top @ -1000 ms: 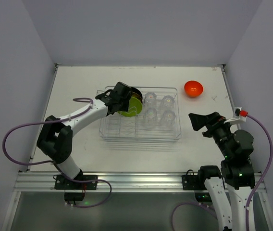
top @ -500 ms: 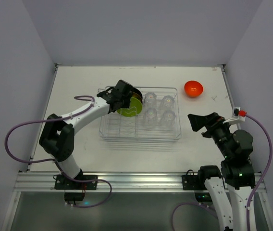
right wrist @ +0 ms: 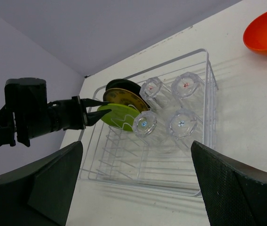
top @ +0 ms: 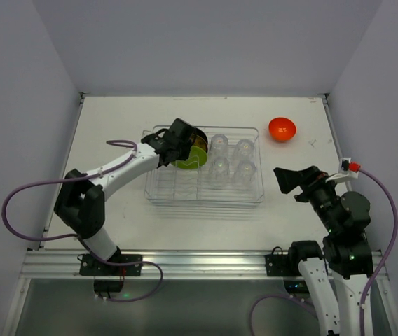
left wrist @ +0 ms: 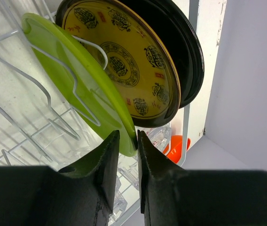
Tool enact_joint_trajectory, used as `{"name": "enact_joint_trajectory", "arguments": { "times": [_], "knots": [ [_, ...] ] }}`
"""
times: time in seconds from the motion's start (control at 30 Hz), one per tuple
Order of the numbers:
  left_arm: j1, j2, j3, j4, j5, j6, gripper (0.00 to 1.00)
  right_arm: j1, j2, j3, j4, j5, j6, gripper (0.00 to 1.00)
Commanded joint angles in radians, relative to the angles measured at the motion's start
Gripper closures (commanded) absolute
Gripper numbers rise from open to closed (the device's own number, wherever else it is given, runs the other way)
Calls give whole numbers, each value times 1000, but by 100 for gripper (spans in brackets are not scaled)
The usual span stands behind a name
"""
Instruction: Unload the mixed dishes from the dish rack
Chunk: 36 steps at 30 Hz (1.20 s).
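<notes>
The clear dish rack [top: 206,194] holds a yellow-green plate [top: 194,157] and a black plate [top: 199,134] with a yellow patterned face, both standing in its far-left slots. Several upturned clear tumblers [top: 231,158] stand to their right. My left gripper [top: 176,145] is closing on the yellow-green plate's rim [left wrist: 126,136], fingers on either side; the black plate [left wrist: 187,52] stands right behind. The orange-red bowl [top: 282,129] sits on the table at the far right, outside the rack. My right gripper [top: 294,179] is open and empty, right of the rack; its view shows the rack [right wrist: 143,167], the plate [right wrist: 119,115], the tumblers [right wrist: 164,106] and the bowl [right wrist: 265,30].
White walls close the table at the back and both sides. A purple cable [top: 27,189] loops off the left arm. The rack's wire dividers [left wrist: 35,89] cross in front of the green plate.
The left arm's elbow has shifted slightly while its gripper stays at the yellow-green plate's rim. The right arm has barely moved.
</notes>
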Motion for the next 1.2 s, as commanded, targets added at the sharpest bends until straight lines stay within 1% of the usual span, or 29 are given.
{"name": "enact_joint_trajectory", "arguments": {
  "times": [0.0, 0.17, 0.3, 0.47, 0.6, 0.87, 0.97, 1.0, 1.07, 1.1, 1.17],
  "knots": [
    [-6, -30, -20, -66, -37, -135, 76, 2, -8, 39, -12, -33, -18, 1],
    [-15, -39, -38, -65, -40, -145, 76, 2, -12, 39, -13, -42, -17, 1],
    [-17, -38, -48, -65, -42, -148, 73, 2, -20, 28, -10, -44, -18, 1],
    [-27, -32, -57, -65, -45, -161, 74, 2, -26, 18, -10, -45, -18, 1],
    [-27, -27, -63, -63, -48, -172, 71, 2, -26, 28, -15, -46, -23, 1],
    [-27, -22, -68, -60, -63, -177, 72, 2, -23, 27, -13, -47, -25, 1],
    [-27, -22, -71, -60, -63, -181, 82, 2, -23, 24, -13, -49, -25, 1],
    [-27, -22, -71, -60, -60, -181, 89, 2, -23, 24, -13, -49, -25, 1],
    [-29, -27, -72, -60, -57, -183, 98, 2, -22, 27, -13, -49, -26, 1],
    [-29, -32, -77, -62, -57, -194, 100, 2, -22, 27, -15, -49, -28, 1],
    [-38, -50, -89, -57, -72, -215, 100, 2, -22, 27, -13, -46, -28, 1]
  ]
}}
